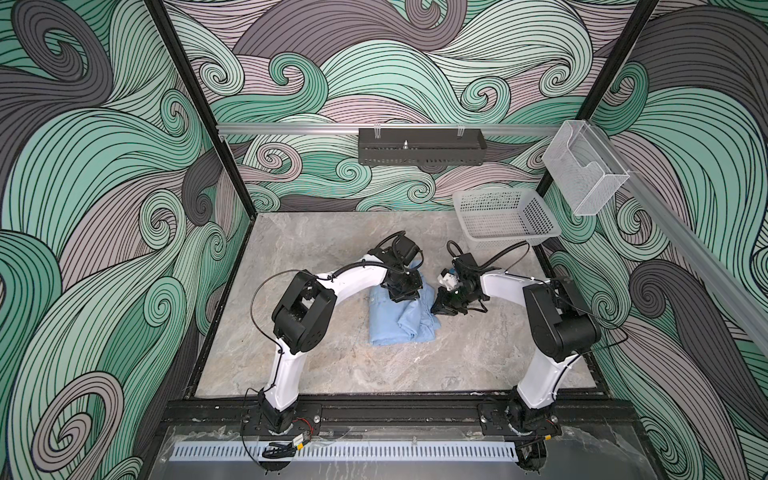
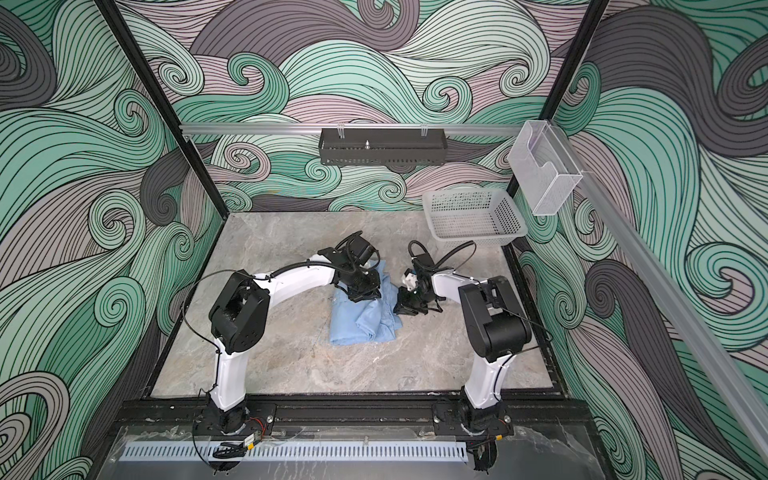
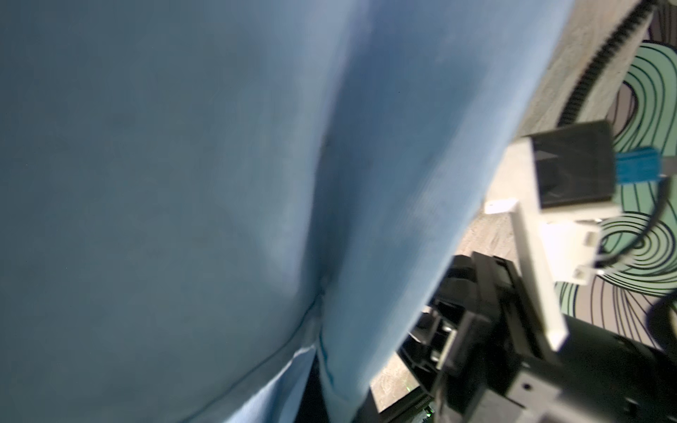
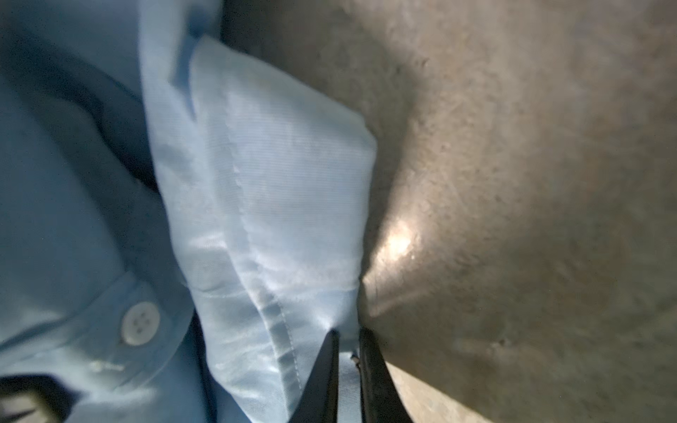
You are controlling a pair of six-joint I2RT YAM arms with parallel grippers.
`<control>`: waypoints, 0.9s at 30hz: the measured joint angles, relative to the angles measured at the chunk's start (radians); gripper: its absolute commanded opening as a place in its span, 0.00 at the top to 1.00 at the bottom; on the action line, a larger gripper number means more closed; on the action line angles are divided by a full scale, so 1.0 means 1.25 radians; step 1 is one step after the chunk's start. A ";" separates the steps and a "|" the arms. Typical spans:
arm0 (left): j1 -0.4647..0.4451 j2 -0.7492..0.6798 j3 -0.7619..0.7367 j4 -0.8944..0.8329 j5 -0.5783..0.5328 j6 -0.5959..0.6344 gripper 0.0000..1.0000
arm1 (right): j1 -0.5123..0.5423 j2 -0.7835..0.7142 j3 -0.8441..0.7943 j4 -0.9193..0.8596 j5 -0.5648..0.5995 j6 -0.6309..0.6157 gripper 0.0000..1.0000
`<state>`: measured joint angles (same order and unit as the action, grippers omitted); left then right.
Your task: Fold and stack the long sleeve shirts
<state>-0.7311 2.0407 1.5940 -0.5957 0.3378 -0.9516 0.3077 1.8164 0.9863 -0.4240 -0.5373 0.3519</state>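
1. While the light blue shirt (image 1: 397,322) lies crumpled on the surface (image 1: 332,370), it sits well apart from the basket (image 1: 540,224), toward the arm bases.
2. On the shirt's far part, the left gripper (image 1: 402,294) is clenched on fabric.
3. On its basket side, the right gripper (image 4: 348,344) pinches a stitched edge.

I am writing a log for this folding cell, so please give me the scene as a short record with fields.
surface: grey marble-look table
garment: light blue shirt, partly folded, rumpled, near the table's middle
left: left gripper shut, apparently on the shirt's far part; cloth hides its fingers
right: right gripper shut on the shirt's stitched edge
detail: white button beside that edge
container: perforated basket, far right corner, apart from the shirt
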 measured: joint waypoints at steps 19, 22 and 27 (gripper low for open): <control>0.003 0.058 0.034 0.002 -0.003 -0.002 0.44 | 0.002 -0.129 0.009 -0.081 0.064 -0.004 0.68; 0.007 0.011 0.013 0.016 0.000 0.006 0.39 | 0.002 -0.195 0.038 -0.114 0.084 -0.007 0.68; 0.016 -0.155 -0.040 0.045 0.002 0.028 0.39 | 0.013 -0.251 0.086 -0.133 0.084 -0.015 0.73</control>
<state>-0.7105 1.8465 1.5444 -0.5396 0.3397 -0.9165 0.3241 1.5032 1.0943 -0.5907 -0.4320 0.3336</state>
